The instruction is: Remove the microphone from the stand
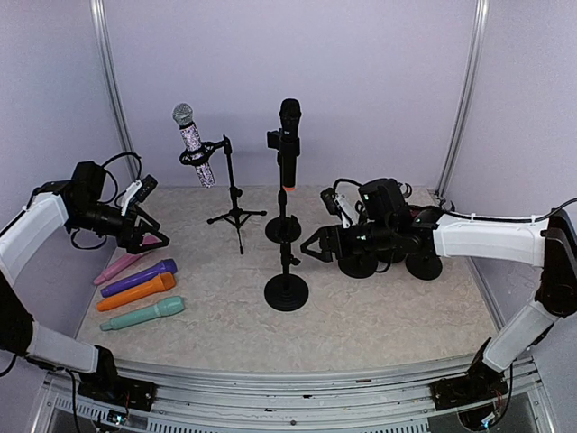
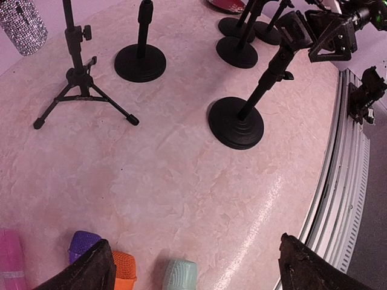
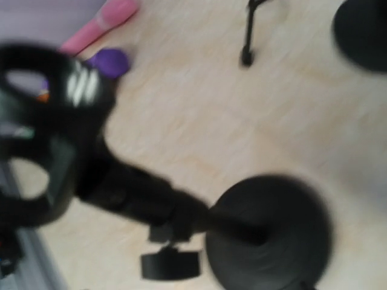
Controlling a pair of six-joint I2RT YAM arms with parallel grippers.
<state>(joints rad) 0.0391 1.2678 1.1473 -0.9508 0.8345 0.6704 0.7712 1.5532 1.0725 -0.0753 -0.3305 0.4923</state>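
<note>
A black microphone (image 1: pixel 288 135) with an orange band stands upright in a round-base stand (image 1: pixel 283 228) at the back centre. A silver glitter microphone (image 1: pixel 191 140) (image 2: pixel 23 24) leans in the clip of a tripod stand (image 1: pixel 236 215) (image 2: pixel 81 90). My right gripper (image 1: pixel 313 245) (image 2: pixel 331 35) is open, just right of the bare clip (image 2: pixel 291 33) of a short round-base stand (image 1: pixel 287 290) (image 2: pixel 237 121). The right wrist view is blurred and shows that stand's base (image 3: pixel 269 232), not the fingers. My left gripper (image 1: pixel 151 236) (image 2: pixel 196 269) hangs open at the left, holding nothing.
Pink (image 1: pixel 119 267), purple (image 1: pixel 140 277), orange (image 1: pixel 135 292) and teal (image 1: pixel 142 313) microphones lie side by side at the left, under the left gripper. More round stand bases (image 1: pixel 424 265) sit beneath the right arm. The metal table rail (image 2: pixel 354 157) runs along the near edge.
</note>
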